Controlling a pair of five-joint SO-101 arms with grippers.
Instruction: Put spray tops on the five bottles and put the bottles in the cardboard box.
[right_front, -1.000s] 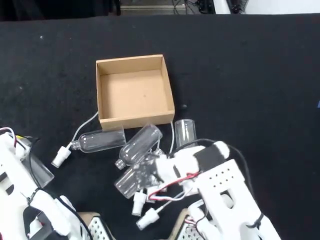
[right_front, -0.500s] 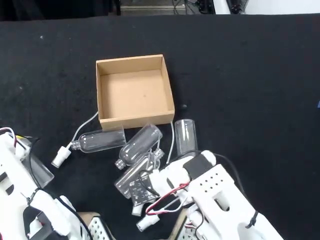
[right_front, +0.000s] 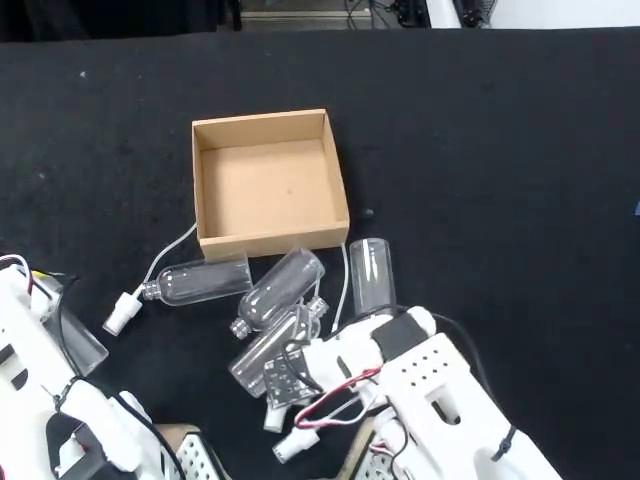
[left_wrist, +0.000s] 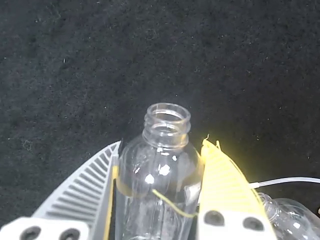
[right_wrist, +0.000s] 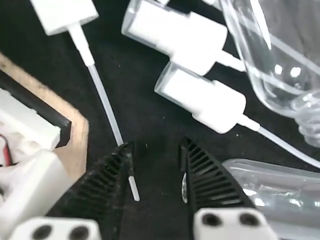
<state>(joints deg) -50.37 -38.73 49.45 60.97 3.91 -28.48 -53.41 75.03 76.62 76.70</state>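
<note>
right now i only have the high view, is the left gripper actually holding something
Observer: Yes. The left gripper is shut on a clear bottle, with the neck sticking out past the tips.
Operator: is it capped
Observer: No, the neck is open and nothing is fitted on it.
Operator: and the other arm, holding anything
Observer: No. The right gripper is open and empty. The thin tube of a loose spray top ends inside its gap.
</note>
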